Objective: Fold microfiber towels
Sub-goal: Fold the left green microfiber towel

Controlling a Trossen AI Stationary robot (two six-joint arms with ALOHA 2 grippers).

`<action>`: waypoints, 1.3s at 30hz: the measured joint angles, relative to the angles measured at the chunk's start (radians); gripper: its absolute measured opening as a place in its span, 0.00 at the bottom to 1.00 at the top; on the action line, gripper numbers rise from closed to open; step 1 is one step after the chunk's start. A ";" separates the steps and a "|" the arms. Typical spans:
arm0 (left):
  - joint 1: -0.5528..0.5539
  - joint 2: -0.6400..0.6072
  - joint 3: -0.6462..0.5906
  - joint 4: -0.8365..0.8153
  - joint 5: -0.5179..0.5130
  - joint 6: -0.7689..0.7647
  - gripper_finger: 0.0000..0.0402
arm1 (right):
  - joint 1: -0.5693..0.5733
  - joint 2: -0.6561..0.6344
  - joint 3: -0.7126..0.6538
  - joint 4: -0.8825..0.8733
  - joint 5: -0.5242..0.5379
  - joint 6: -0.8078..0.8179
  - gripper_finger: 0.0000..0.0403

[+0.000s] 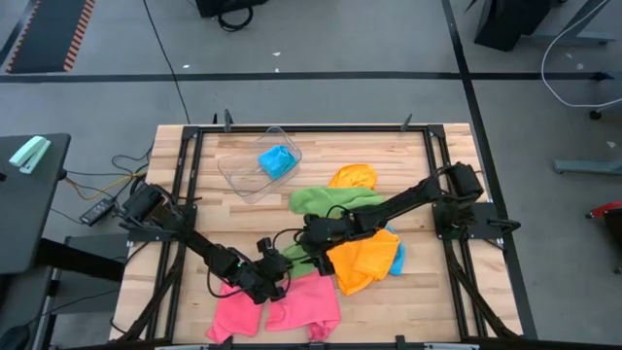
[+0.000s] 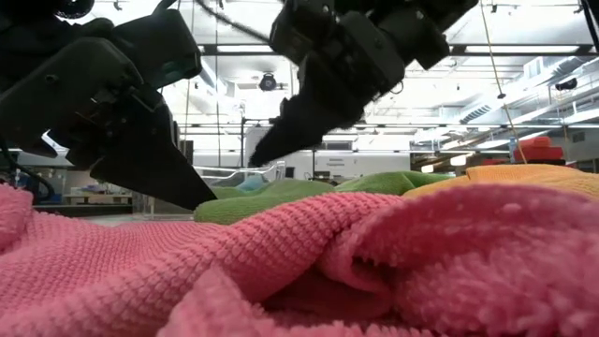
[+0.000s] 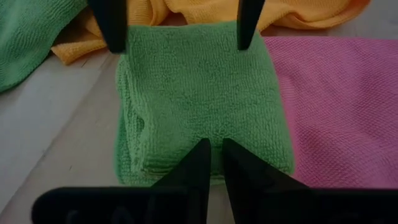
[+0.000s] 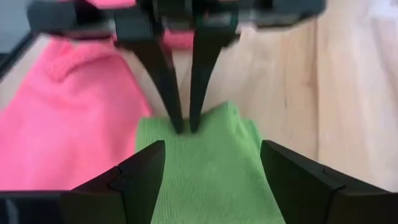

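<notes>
Near the six o'clock edge of the pale wooden slatted table [image 1: 418,292], both dark arms meet over a small folded green microfiber towel [image 3: 202,106]. The left gripper [image 3: 211,155] comes in from eight o'clock, its two thin fingers drawn nearly together and held just over the near edge of that folded green square. The right gripper [image 4: 211,165] reaches in from three o'clock and faces it across the cloth, its jaws spread wide and set over the opposite edge, holding nothing that I can see.

A flat bright pink microfiber towel [image 1: 277,303] lies at six o'clock, touching the folded green one along one side. A crumpled orange microfiber towel [image 1: 362,261] sits just beside the right arm, with a sliver of sky blue cloth [image 1: 397,255] peeking from under its three o'clock edge. Another loose green towel [image 1: 326,199] and a second orange one [image 1: 352,177] lie toward the table's centre. At eleven o'clock stands a clear plastic tub [image 1: 245,167] with a blue towel [image 1: 278,161] inside.
</notes>
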 joint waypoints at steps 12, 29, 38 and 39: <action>0.000 0.000 0.001 0.000 -0.001 -0.008 0.18 | 0.005 0.046 -0.095 0.118 0.013 0.034 0.68; -0.023 -0.052 0.002 0.005 0.042 0.011 0.24 | 0.047 -0.016 -0.067 0.072 0.019 0.012 0.68; 0.025 -0.186 0.001 -0.088 0.068 0.009 0.21 | 0.054 -0.024 -0.071 0.022 0.031 0.037 0.68; 0.051 -0.190 0.001 -0.106 0.091 -0.001 0.22 | 0.054 -0.027 -0.071 0.014 0.030 0.041 0.68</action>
